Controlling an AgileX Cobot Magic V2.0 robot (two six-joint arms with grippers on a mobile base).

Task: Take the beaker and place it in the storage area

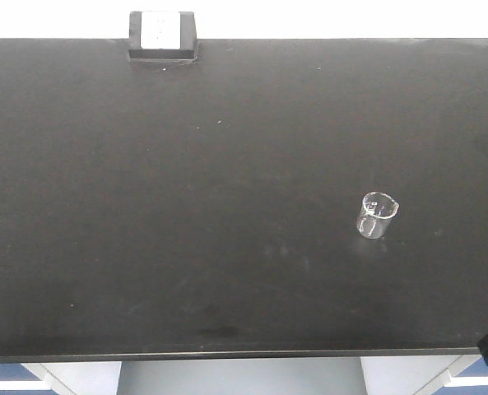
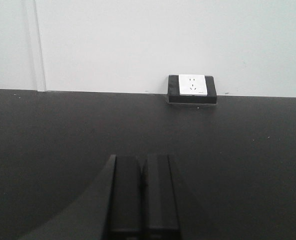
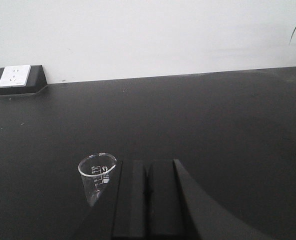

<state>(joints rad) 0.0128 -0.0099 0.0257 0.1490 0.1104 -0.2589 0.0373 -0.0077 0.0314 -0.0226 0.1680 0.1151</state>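
Standing upright at lower right of the surface (image 1: 104,206), the beaker (image 1: 378,215) is yet to be delivered. My right fingers (image 3: 148,200) are pressed together, empty; left fingers (image 2: 143,195) likewise.

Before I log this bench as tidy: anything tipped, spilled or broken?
Nothing stands out. The beaker stands upright and looks empty and intact on the black benchtop; the socket box sits squarely at the far edge.
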